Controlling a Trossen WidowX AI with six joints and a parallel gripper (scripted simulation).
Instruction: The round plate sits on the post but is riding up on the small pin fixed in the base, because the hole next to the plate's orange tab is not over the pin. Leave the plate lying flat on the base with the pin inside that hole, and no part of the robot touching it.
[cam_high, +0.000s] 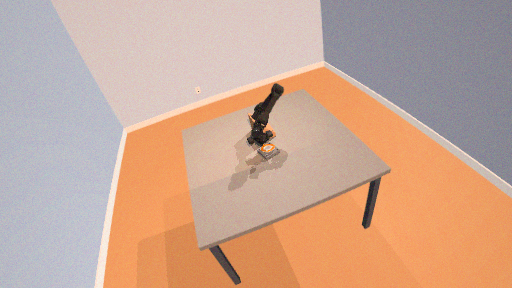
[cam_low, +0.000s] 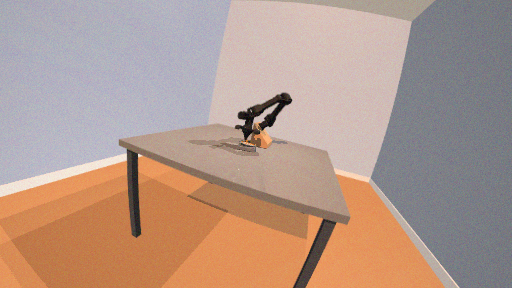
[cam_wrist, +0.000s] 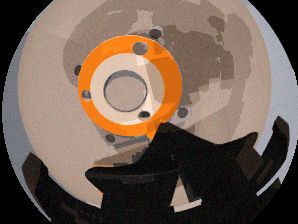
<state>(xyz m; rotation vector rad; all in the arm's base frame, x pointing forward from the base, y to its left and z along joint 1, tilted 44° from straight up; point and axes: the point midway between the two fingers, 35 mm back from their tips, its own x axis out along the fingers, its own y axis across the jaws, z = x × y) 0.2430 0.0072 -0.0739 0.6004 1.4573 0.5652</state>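
Observation:
The round plate (cam_wrist: 172, 86) (cam_high: 273, 148), an orange ring around a cream middle, sits around the post (cam_wrist: 125, 91) on the grey base (cam_wrist: 118, 140) (cam_high: 270, 155). The orange tab (cam_wrist: 152, 132) shows at the plate's lower right in the wrist view, partly behind the fingers. The dark hole (cam_wrist: 144, 114) beside it is visible; I cannot tell whether the pin is inside it, nor whether the plate lies flat. My gripper (cam_wrist: 164, 126) (cam_high: 261, 142) (cam_low: 246, 140) is shut and holds nothing. Its tips are low at the tab's side of the plate; contact is unclear.
The base stands on the grey-brown table (cam_high: 325, 150) (cam_low: 290, 175), close in front of the arm's orange mount (cam_low: 262, 139). Dark holes mark the base's corners in the wrist view. The arm's shadow falls across the plate and table. The table's near edges are well away from the base.

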